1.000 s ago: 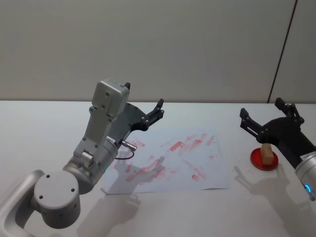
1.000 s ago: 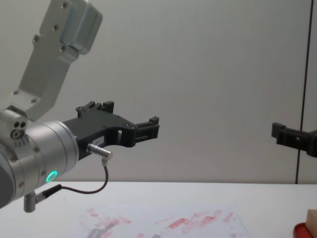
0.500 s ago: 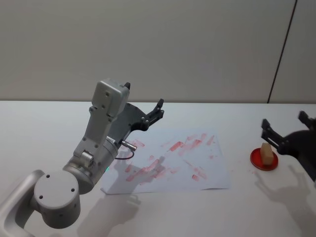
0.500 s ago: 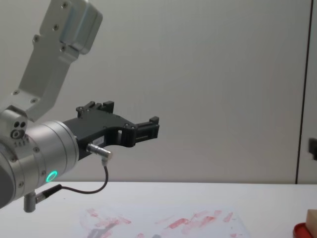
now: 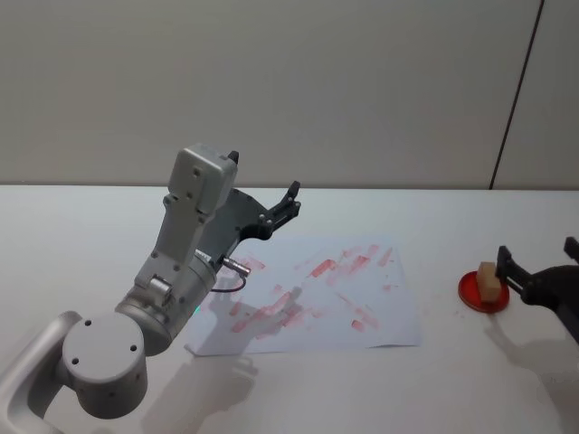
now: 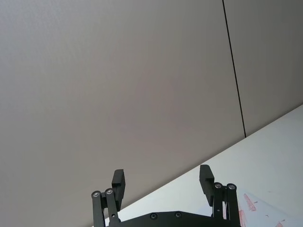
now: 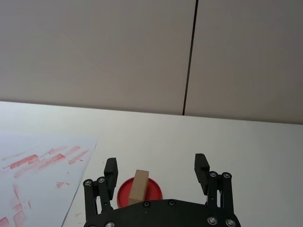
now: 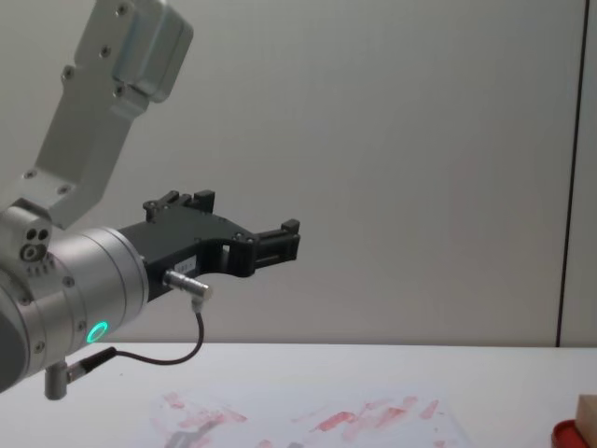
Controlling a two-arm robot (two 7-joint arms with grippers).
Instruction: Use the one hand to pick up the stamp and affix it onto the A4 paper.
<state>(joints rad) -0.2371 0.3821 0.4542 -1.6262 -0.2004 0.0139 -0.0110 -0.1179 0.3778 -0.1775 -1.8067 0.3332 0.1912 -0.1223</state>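
The stamp (image 5: 489, 281), a small pale tan block, stands upright on a flat red tray (image 5: 473, 294) right of the A4 paper (image 5: 317, 289). That white sheet is streaked with red ink. My right gripper (image 5: 539, 262) hovers open at the right edge, just beyond the tray. In the right wrist view the stamp (image 7: 138, 185) and tray (image 7: 154, 188) lie ahead of the right gripper (image 7: 156, 168), nearer its left finger and apart from it, with the paper (image 7: 33, 184) to one side. My left gripper (image 5: 291, 201) hangs open above the paper's far left corner, holding nothing.
The white table (image 5: 81, 235) meets a plain grey wall with a dark vertical seam (image 5: 517, 99). In the chest view the left gripper (image 8: 283, 241) juts out high above the paper (image 8: 308, 420), and the stamp (image 8: 588, 408) peeks in at the lower right corner.
My right gripper has drawn back to the right and lower, from over the tray to beside it, leaving the chest view. The stamp stays on the tray. The left arm has not moved.
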